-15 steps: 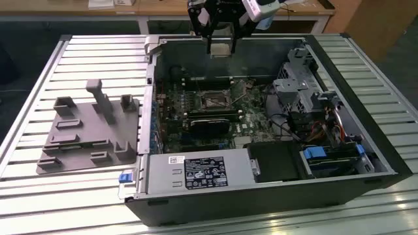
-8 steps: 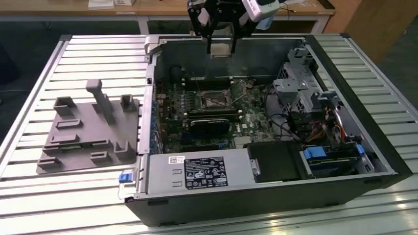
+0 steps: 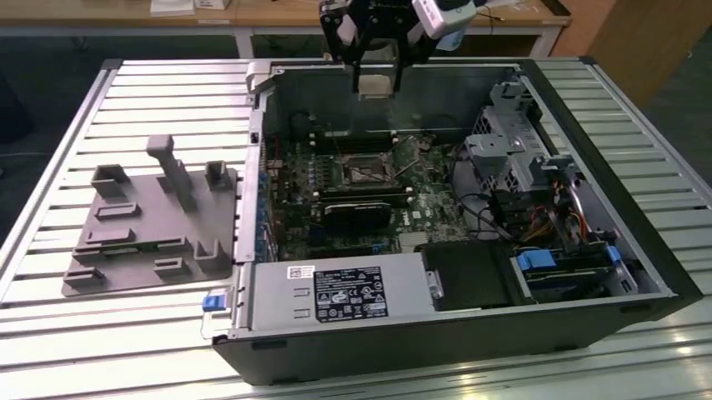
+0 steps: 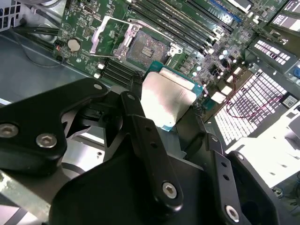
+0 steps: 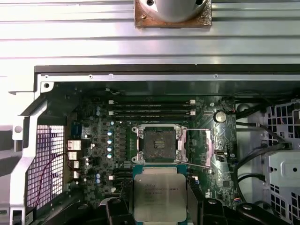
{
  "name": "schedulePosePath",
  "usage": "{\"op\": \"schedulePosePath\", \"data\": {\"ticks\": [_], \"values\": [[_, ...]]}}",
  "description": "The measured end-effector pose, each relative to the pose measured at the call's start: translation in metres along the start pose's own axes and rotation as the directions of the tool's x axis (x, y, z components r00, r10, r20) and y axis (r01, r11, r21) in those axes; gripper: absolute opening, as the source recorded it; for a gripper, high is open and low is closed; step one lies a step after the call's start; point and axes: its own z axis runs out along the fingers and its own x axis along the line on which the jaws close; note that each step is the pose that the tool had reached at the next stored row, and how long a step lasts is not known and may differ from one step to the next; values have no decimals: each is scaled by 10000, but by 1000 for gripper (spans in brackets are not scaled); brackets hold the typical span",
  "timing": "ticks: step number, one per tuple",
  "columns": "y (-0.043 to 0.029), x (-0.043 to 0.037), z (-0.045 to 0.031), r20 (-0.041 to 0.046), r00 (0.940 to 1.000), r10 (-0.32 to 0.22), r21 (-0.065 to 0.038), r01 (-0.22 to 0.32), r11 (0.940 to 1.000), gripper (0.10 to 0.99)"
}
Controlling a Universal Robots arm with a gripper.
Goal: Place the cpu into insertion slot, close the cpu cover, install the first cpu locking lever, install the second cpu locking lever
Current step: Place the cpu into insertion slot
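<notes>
The exterior view takes in the whole open computer case (image 3: 445, 350), with the gripper (image 3: 375, 77) hanging over it. In both wrist views the gripper is clamped on the cpu (image 4: 168, 101) (image 5: 159, 197), held clear of the bare insertion slot (image 5: 159, 144). The second wrist view shows the cpu cover (image 4: 108, 35) flipped open.

On my screen the cpu (image 4: 168, 101) has a dull silver-grey face and a teal edge. The fingers (image 4: 140, 124) are black. The slot (image 5: 158, 144) is dark with a silvery rim, and the board (image 5: 89, 140) is green. The table (image 3: 145, 83) is pale grey with ribbed stripes. The case (image 3: 445, 350) is black.
</notes>
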Motion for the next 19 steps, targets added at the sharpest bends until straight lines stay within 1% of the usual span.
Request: {"op": "schedulePosePath", "data": {"ticks": [9,19], "values": [[-14,-3,152,30,10000,-3,0,3,10000,537],[-26,-14,333,34,10000,-2,-1,2,10000,537]]}}
